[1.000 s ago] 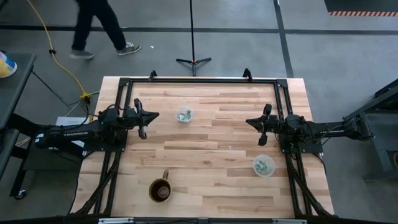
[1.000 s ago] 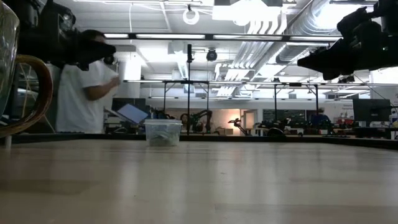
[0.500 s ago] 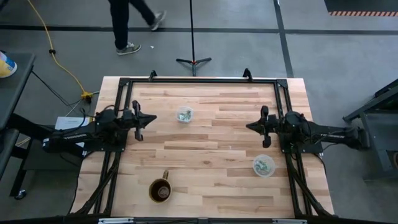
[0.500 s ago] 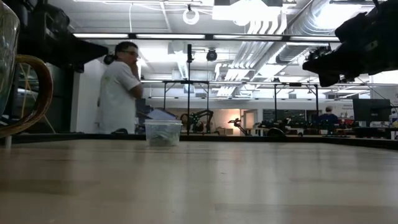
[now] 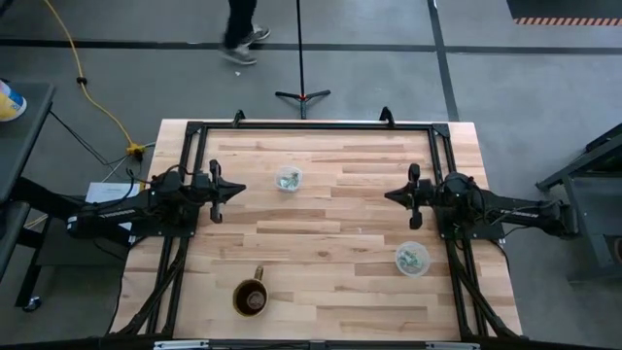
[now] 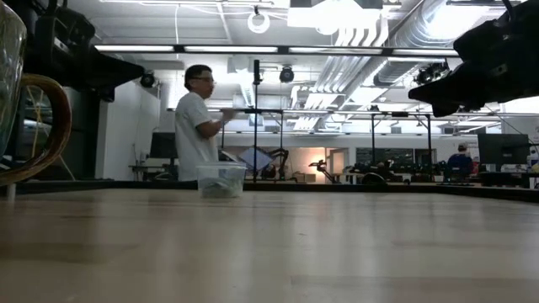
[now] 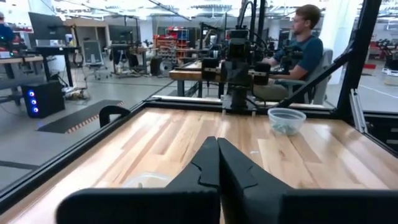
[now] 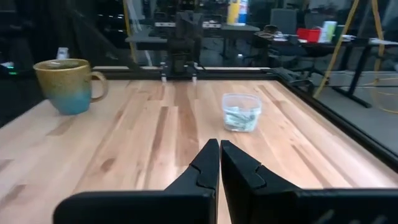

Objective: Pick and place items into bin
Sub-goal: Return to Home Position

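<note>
The items are tiny pale green-and-white pieces lying inside two clear cups. One cup [image 5: 288, 179] [image 8: 241, 112] [image 6: 221, 179] stands toward the far edge, the other [image 5: 412, 259] [image 7: 286, 120] near the right edge. My left gripper [image 5: 216, 190] [image 7: 217, 149] is shut and hovers above the table's left part, left of the far cup. My right gripper [image 5: 413, 194] [image 8: 219, 152] is shut and hovers above the right part, on the far side of the near-right cup. Neither holds anything.
A brown-and-blue mug [image 5: 253, 298] [image 8: 65, 84] stands near the near edge, left of centre. A black frame [image 5: 311, 124] runs along the table's far edge and sides. Bare wood lies between the arms. A person [image 6: 198, 122] walks beyond the far edge.
My left gripper has sunk a little, and my right gripper has sunk slightly. The cups and the mug have stayed where they were. The person has walked rightward behind the far edge.
</note>
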Available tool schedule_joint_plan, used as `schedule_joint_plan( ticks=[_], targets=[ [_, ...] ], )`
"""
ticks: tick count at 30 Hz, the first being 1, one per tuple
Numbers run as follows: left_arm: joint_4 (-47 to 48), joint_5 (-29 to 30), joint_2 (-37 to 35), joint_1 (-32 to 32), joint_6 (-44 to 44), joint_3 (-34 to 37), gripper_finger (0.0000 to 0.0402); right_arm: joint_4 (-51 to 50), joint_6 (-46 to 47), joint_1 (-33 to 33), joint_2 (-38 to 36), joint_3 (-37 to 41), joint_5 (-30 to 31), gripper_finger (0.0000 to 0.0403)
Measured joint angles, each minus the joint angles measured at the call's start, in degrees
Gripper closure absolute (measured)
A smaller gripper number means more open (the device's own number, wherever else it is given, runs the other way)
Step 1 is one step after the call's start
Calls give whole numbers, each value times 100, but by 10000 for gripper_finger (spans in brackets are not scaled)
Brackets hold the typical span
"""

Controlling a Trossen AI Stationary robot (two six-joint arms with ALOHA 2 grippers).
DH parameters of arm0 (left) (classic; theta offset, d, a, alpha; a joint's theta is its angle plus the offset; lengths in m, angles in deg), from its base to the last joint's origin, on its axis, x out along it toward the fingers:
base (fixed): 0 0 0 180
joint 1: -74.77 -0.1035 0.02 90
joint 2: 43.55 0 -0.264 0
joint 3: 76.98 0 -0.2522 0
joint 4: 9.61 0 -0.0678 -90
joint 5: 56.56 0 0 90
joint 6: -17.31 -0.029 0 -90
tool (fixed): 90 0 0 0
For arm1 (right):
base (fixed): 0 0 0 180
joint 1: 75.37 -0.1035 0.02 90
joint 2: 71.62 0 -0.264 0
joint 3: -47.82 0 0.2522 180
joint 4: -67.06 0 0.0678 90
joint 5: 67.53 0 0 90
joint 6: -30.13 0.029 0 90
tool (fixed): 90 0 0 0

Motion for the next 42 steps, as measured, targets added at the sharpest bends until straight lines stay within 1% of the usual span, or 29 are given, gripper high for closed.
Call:
schedule_joint_plan(
  ticks=[3,5,7,10,13,18,20,26,29,31,36,38,42],
  targets=[
    [14,10,0,0,6,2,348,2,-12,0,0,0,195,396],
    [-2,41,0,0,0,2,340,0,-16,0,0,0,423,396],
    [0,46,0,0,-9,2,348,0,-14,0,0,0,631,396],
    [40,43,1,0,-9,4,379,0,29,0,0,0,740,396],
    [36,-24,2,0,-9,4,381,0,30,0,0,0,744,396],
    [38,-31,2,0,-9,7,343,0,29,0,0,0,741,396],
    [36,-29,2,0,-9,7,339,0,28,0,0,0,741,396],
    [92,-17,2,0,-9,7,376,0,30,0,0,0,741,396],
    [223,-9,4,0,-9,9,378,0,30,0,0,0,741,396],
    [221,54,4,0,-9,9,365,0,30,0,0,0,741,396],
    [220,132,4,0,-9,9,290,0,29,0,0,0,739,396],
    [231,136,4,0,-9,9,265,0,30,0,0,0,739,396],
    [235,138,4,0,-9,9,233,0,30,0,0,0,739,396]
  ],
)
